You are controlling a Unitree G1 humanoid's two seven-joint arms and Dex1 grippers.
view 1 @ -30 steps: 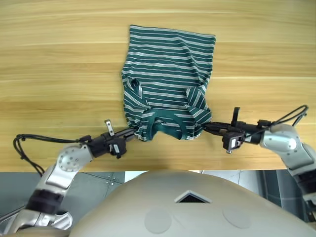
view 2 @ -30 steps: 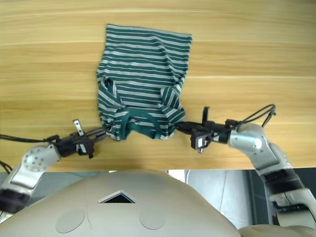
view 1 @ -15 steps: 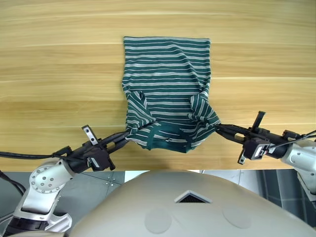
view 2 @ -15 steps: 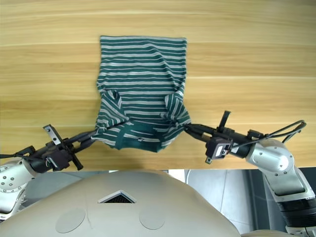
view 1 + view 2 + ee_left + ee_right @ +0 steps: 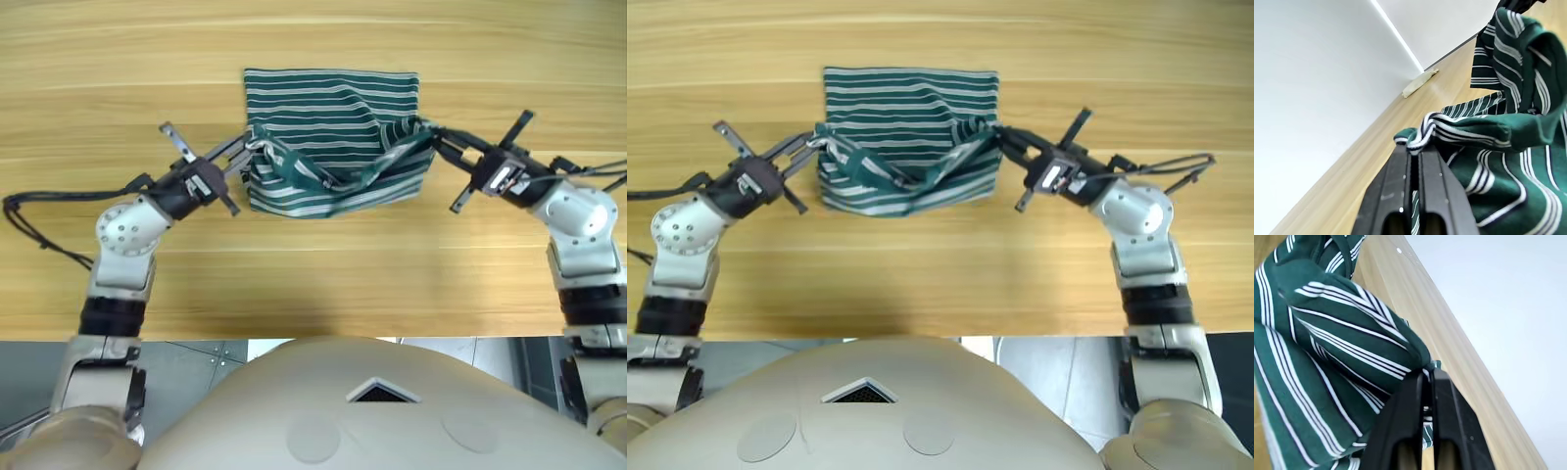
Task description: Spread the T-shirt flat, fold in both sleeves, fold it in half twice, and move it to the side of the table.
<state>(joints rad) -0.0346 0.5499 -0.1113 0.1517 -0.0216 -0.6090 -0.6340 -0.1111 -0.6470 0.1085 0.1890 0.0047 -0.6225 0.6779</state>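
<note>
A green T-shirt (image 5: 331,108) with white stripes lies on the wooden table (image 5: 313,264), its near half lifted and carried over the far half. My left gripper (image 5: 251,145) is shut on the shirt's left corner, seen close up in the left wrist view, left gripper (image 5: 1414,147). My right gripper (image 5: 429,129) is shut on the right corner, right gripper (image 5: 1426,377). Between the two grippers the raised edge (image 5: 338,181) sags in a loose curve above the lower layer. The shirt's far edge (image 5: 331,73) lies straight and flat.
Bare wooden tabletop surrounds the shirt on all sides. The table's near edge (image 5: 294,339) runs just in front of my body. A small pale object (image 5: 1419,83) lies far off on the table by the wall.
Both grippers have carried the shirt's near edge up and away from me, over the shirt toward its far edge. The shirt now shows as a shorter, doubled shape.
</note>
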